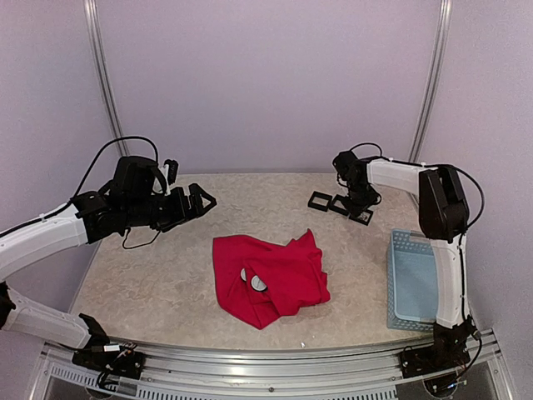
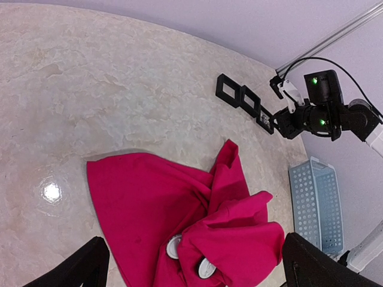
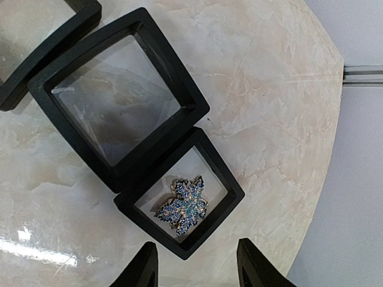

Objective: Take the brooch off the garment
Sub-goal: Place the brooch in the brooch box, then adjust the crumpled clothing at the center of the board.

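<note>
Closest to the overhead camera, the left arm's base (image 1: 104, 358) and the right arm's base (image 1: 433, 360) sit on the metal rail (image 1: 266, 368) along the near edge of the table (image 1: 150, 283).

Just beyond the rail, mid-table, the garment (image 1: 266, 279) lies in a crumpled red heap, folded over itself, with two small white round things (image 1: 254, 279) showing at one fold. I can't tell what they are.

The pale blue basket (image 1: 412, 283) stands at the near right, well apart from the garment and partly behind the right arm.

The left gripper (image 1: 205, 202) hangs above the table at the left, pointing toward the middle. Its jaws are spread as wide as they go and nothing is between them. In its wrist view the two fingers (image 2: 78, 269) only show at the bottom corners, with the garment below them.

At the far right, three black square frames run in a row on the table. The right gripper (image 3: 196, 248) hovers straight above the rightmost one. Its fingers (image 3: 143, 266) are parted partway and hold nothing.

Below them the brooch (image 3: 182, 206), a blue jewelled leaf shape, lies inside that small black frame (image 3: 220, 164), off the garment and well away from it. A larger black frame (image 3: 169, 66) touches the small one along one side, and the third frame (image 1: 320, 200) sits just left of that.
</note>
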Available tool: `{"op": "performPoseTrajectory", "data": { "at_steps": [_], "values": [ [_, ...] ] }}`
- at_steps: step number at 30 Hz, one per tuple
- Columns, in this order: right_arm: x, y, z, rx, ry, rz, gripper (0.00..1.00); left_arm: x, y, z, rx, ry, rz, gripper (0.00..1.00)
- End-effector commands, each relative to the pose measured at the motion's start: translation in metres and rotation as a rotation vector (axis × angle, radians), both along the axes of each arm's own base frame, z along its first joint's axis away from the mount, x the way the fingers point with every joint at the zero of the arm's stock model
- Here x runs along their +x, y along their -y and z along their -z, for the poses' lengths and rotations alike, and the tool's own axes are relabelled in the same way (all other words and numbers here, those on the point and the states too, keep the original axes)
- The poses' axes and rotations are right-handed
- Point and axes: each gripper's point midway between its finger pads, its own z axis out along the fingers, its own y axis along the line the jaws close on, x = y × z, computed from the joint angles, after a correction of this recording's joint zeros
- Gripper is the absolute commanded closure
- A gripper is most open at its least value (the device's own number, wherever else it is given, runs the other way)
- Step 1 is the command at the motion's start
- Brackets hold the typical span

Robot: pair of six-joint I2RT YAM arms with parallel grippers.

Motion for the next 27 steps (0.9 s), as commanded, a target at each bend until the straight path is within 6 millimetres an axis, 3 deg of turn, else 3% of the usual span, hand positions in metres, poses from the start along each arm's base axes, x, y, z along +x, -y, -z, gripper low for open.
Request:
{"op": "performPoseTrajectory", "data": {
  "at_steps": [1, 7, 13, 16, 19, 27],
  "values": [
    [-0.007, 0.001, -0.025, 0.060, 0.029, 0.019, 0.50, 0.001, -0.003, 0.003, -0.010, -0.005, -0.010, 0.01],
    [-0.011, -0.012, -0.063, 0.182, 0.090, 0.021, 0.48, 0.002, -0.005, -0.008, -0.049, 0.012, -0.039, 0.01],
    [-0.034, -0.065, -0.115, 0.563, 0.125, -0.056, 0.52, 0.016, 0.009, -0.014, -0.162, -0.007, -0.085, 0.01],
    [-0.064, -0.098, -0.131, 0.710, 0.086, -0.154, 0.52, 0.024, 0.027, -0.012, -0.182, -0.035, -0.072, 0.01],
    [-0.107, -0.129, -0.143, 0.808, 0.030, -0.280, 0.51, 0.028, 0.052, -0.005, -0.164, -0.073, -0.027, 0.01],
    [-0.216, -0.159, -0.125, 0.896, -0.139, -0.517, 0.48, 0.018, 0.096, 0.020, -0.179, -0.170, 0.064, 0.01]
  ]
}}
